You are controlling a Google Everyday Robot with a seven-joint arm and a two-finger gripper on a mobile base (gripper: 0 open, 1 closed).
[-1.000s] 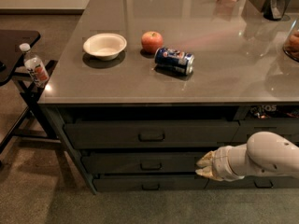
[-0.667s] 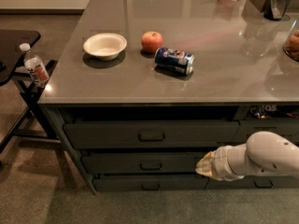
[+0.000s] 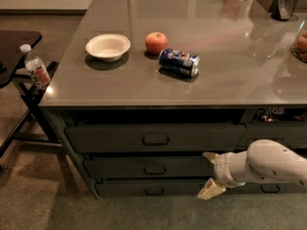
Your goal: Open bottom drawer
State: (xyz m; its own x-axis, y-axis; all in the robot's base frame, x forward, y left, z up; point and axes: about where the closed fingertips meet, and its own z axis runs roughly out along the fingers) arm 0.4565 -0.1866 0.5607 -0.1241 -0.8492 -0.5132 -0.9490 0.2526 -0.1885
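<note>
- The bottom drawer (image 3: 124, 188) is the slimmest front at the foot of the three-drawer stack. It looks fully shut, with no tray interior showing.
- Its black loop handle (image 3: 154, 191) sits at the centre of the front, and this handle is the reference point for everything below.
- The gripper (image 3: 209, 172) hangs to the right of the handle and a little above it, in front of the right end of the stack. It is clear of the handle and holds nothing.
- Its jaws are spread wide, one finger up toward the middle drawer (image 3: 120, 167) and the other down level with the slim front.
- Directly above the handle are the middle drawer and then the taller top drawer (image 3: 110, 138). Neither is the target.
- Well above the handle, on the grey counter (image 3: 144, 87), are a soda can (image 3: 179, 62), an apple (image 3: 156, 42) and a bowl (image 3: 108, 47).
- Handling, as a judgement: the front is rigid and probably slides on runners, so a straight outward pull should do it. An off-centre or angled pull could rack a drawer this wide.
- Best hold: hook or pinch the loop itself. It is small and shallow, so the fingers must line up closely and could slip off.
</note>
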